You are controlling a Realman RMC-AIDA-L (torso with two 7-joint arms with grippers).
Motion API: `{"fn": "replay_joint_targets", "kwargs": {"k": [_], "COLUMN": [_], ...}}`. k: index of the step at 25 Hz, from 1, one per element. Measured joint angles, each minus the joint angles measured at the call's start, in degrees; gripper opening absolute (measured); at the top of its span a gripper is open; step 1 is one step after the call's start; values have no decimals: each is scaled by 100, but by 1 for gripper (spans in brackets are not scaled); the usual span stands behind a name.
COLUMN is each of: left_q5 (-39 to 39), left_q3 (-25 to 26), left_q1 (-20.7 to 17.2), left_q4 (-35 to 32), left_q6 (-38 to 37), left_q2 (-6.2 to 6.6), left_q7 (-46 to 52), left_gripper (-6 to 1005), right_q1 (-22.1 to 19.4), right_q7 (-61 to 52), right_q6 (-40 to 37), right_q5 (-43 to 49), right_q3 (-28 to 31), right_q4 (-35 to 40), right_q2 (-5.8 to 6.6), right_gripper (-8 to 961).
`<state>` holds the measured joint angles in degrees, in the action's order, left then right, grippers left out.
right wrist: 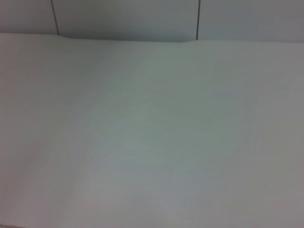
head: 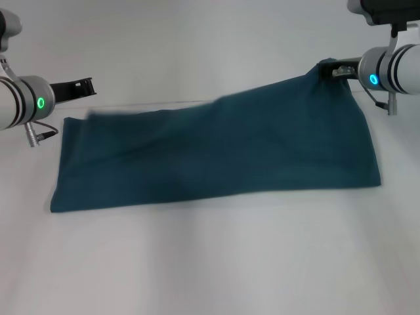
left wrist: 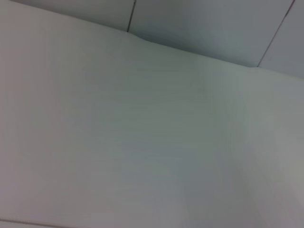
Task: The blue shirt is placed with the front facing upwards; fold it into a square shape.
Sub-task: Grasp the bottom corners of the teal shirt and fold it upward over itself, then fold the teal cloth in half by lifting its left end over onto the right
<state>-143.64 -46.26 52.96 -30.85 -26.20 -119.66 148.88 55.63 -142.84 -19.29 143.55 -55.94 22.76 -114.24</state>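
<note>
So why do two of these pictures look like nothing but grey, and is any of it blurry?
Both wrist views show just the bare pale table and grey panels beyond its edge, softly lit, without glare. In the head view the blue shirt's far edge smears near the left hand; the right hand pinches a raised corner.

White table (head: pixel 210 262): plain, matte surface filling the head view from near edge to far. Lying on it: one blue shirt (head: pixel 216 154), folded into a long band running left to right across the middle of the table (no lettering or collar showing). Left end flat on the surface; far right corner lifted off it. Both wrist views show just bare white tabletop (left wrist: pixel 142 142) (right wrist: pixel 152 133) and grey panels beyond its edge.
</note>
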Motion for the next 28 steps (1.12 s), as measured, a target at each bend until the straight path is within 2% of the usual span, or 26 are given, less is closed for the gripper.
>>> {"fn": "replay_joint_targets", "kwargs": {"k": [2,5,11,15,17,22,26,28], "left_q5": [2,3,14,130,299,972,1477,1759], "left_q3": [42,67,101,107,107,64,86,100], "left_q1": [-3,-14,-68,-144,-260,-837,-1254,-1426], "left_q4": [-9,-8,-39,-74,-219,-1130,-1595,-1646], "left_q6": [59,134,146,85,-60,-820,-1599,-1986], "left_q2": [-31,-45,-48,-48,-42,-112,-105,-47], "left_q7": [67,204,369,387,387,343,337,331], "left_gripper": [7,125,302,400,477,678,864,894], "right_q1": [26,66,87,-96,-349,-1408,-2112,-2342], "right_q7": [-29,-51,-197,-296,-257,10,417,638], "right_q6": [31,38,-92,-670,-1164,-2483,-3621,-4186], "right_q5": [105,139,104,-57,-307,-1400,-2583,-3037], "right_q3": [4,24,49,290,424,496,623,770], "right_q4": [26,47,107,473,888,2195,2576,2539], "right_q2": [5,53,222,282,256,76,105,154], "right_gripper": [35,222,370,469,550,748,897,914]}}
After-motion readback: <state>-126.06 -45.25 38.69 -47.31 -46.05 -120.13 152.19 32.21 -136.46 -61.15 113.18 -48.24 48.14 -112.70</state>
